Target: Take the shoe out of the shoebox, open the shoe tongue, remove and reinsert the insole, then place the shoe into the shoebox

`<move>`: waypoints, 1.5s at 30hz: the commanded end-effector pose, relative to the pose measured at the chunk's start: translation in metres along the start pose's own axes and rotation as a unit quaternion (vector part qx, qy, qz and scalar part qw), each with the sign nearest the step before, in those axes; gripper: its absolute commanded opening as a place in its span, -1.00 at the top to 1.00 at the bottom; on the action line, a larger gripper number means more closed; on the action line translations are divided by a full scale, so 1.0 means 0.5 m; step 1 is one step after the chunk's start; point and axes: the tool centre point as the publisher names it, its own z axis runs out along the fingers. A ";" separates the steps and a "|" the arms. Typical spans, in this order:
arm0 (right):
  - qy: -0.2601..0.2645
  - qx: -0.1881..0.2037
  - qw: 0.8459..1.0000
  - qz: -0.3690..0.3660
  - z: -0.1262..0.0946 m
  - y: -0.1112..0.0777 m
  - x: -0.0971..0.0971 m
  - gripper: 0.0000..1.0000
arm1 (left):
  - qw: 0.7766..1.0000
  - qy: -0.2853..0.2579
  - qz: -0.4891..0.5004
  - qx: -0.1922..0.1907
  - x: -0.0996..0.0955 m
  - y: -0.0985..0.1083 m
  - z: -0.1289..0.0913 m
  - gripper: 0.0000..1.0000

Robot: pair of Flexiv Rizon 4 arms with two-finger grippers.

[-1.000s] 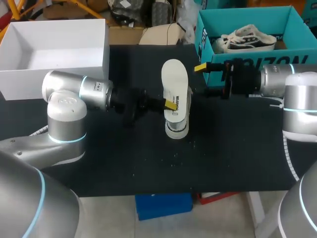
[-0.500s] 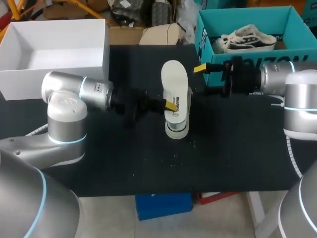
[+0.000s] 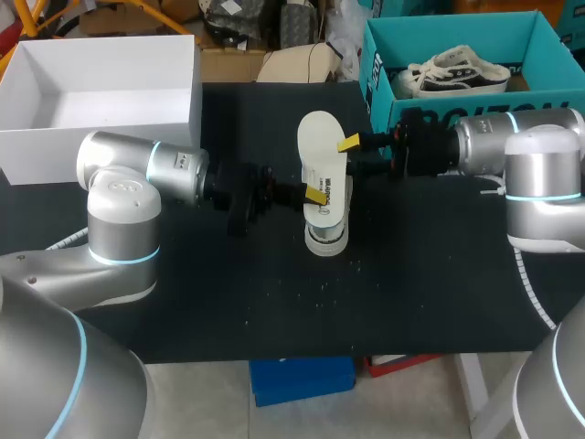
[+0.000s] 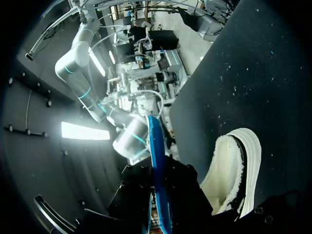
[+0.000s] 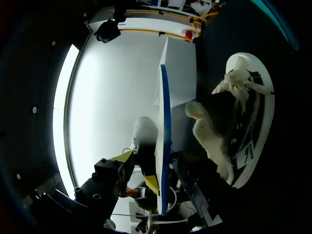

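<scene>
A white insole (image 3: 321,146) with a blue edge is held roughly flat over the shoe (image 3: 326,233), which rests mid-table. My left gripper (image 3: 313,194) is shut on the insole's near part from the left. My right gripper (image 3: 350,155) comes in from the right, fingers on either side of the insole's right edge. In the right wrist view the insole (image 5: 165,126) is edge-on between the fingers, and a gap still shows to the yellow fingertip (image 5: 124,157). The fleece-lined shoe (image 4: 235,175) lies beside the insole (image 4: 156,161) in the left wrist view.
A teal shoebox (image 3: 379,69) with a second shoe (image 3: 457,73) in it stands at the back right, just behind my right arm. A white open box (image 3: 110,123) sits at the back left. The black tabletop (image 3: 366,302) runs to the front.
My right arm has moved left to the insole, and its fingers have narrowed around the insole's edge. The left arm and the insole have stayed put.
</scene>
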 end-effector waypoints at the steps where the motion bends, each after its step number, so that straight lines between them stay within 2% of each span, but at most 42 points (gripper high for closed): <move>1: 0.001 0.007 1.000 0.002 0.022 0.003 -0.013 0.01 | 1.000 0.002 0.001 -0.003 0.000 -0.002 0.003 1.00; 8: -0.005 0.013 1.000 0.005 0.032 0.005 -0.018 0.13 | 1.000 0.002 0.001 -0.003 0.000 -0.002 0.003 1.00; 10: -0.008 0.013 1.000 0.006 0.033 0.006 -0.020 0.23 | 1.000 0.002 0.001 -0.003 0.000 -0.002 0.003 1.00; 11: -0.009 0.013 1.000 0.006 0.033 0.006 -0.020 0.37 | 1.000 0.002 0.001 -0.003 0.000 -0.002 0.003 1.00; 13: -0.017 0.009 1.000 0.006 0.032 0.008 -0.020 0.84 | 1.000 0.002 0.001 -0.003 0.000 -0.002 0.003 1.00; 14: -0.018 0.008 1.000 0.005 0.031 0.010 -0.020 1.00 | 1.000 0.002 0.001 -0.003 0.000 -0.002 0.003 1.00; 15: -0.018 0.008 1.000 0.005 0.031 0.010 -0.020 1.00 | 1.000 0.002 0.001 -0.003 0.000 -0.002 0.003 1.00; 16: -0.018 0.008 1.000 0.005 0.031 0.010 -0.020 1.00 | 1.000 0.002 0.001 -0.003 0.000 -0.002 0.003 0.74; 17: -0.018 0.008 1.000 0.005 0.031 0.010 -0.020 1.00 | 1.000 0.013 -0.004 -0.009 0.000 0.000 0.002 -1.00; 23: -0.018 0.008 1.000 0.005 0.031 0.010 -0.020 1.00 | 0.991 0.106 -0.021 -0.076 -0.027 0.003 -0.040 -1.00; 25: -0.018 0.008 1.000 0.005 0.031 0.010 -0.020 1.00 | 0.973 0.196 -0.033 -0.119 -0.036 0.004 -0.057 -1.00; 28: -0.018 0.008 1.000 0.005 0.031 0.010 -0.020 1.00 | 0.921 0.346 -0.040 -0.173 -0.050 0.004 -0.081 -1.00; 30: -0.018 0.008 1.000 0.005 0.031 0.010 -0.020 1.00 | 0.896 0.398 -0.057 -0.190 -0.063 0.005 -0.096 -1.00; 33: -0.018 0.008 1.000 0.005 0.031 0.010 -0.020 1.00 | 0.833 0.509 -0.049 -0.212 -0.076 0.009 -0.102 -1.00; 35: -0.018 0.008 1.000 0.005 0.031 0.010 -0.020 1.00 | 0.792 0.568 -0.034 -0.220 -0.082 0.014 -0.097 -1.00; 40: -0.018 0.008 1.000 0.005 0.031 0.010 -0.020 1.00 | 0.732 0.649 -0.003 -0.208 -0.093 0.029 -0.068 -1.00; 41: -0.018 0.008 1.000 0.005 0.031 0.010 -0.020 1.00 | 0.722 0.660 -0.003 -0.206 -0.093 0.032 -0.063 -1.00; 45: -0.018 0.008 1.000 0.005 0.031 0.010 -0.020 1.00 | 0.719 0.671 -0.004 -0.182 -0.103 0.040 -0.038 -1.00</move>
